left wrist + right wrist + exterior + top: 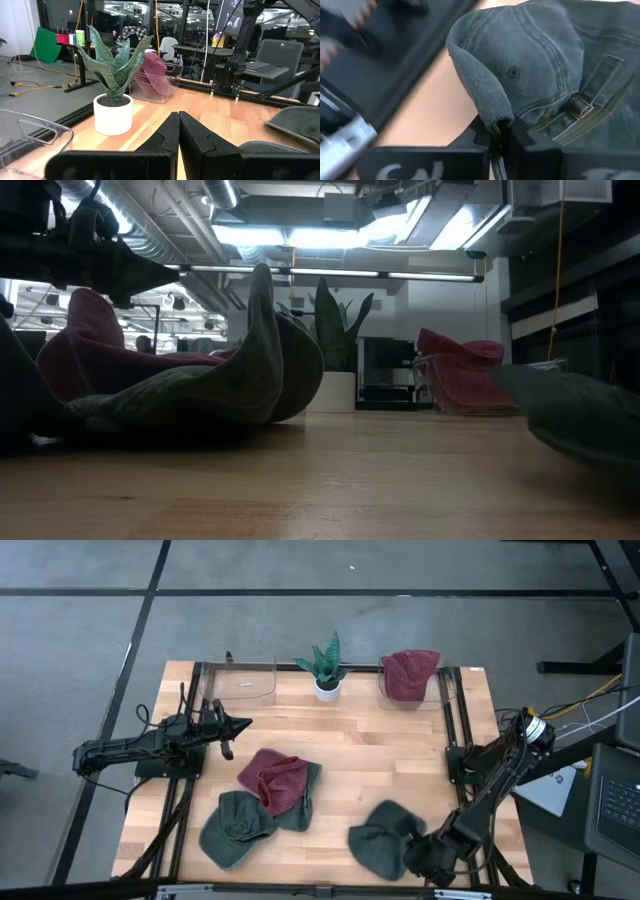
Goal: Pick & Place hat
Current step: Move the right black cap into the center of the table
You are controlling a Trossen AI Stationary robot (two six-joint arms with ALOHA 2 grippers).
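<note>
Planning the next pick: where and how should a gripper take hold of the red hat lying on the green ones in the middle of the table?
Pinch the red hat at its raised crown from straight above; it lies on top of the green hats, so coming in low from the side would drag those.

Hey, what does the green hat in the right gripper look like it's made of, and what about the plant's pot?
Green hat: seemingly washed cotton twill, matte and faded, with stitched seams, an eyelet and a metal strap buckle. The right gripper is shut on its edge. White pot: smooth and plain, ceramic or plastic; the look can't settle which.
</note>
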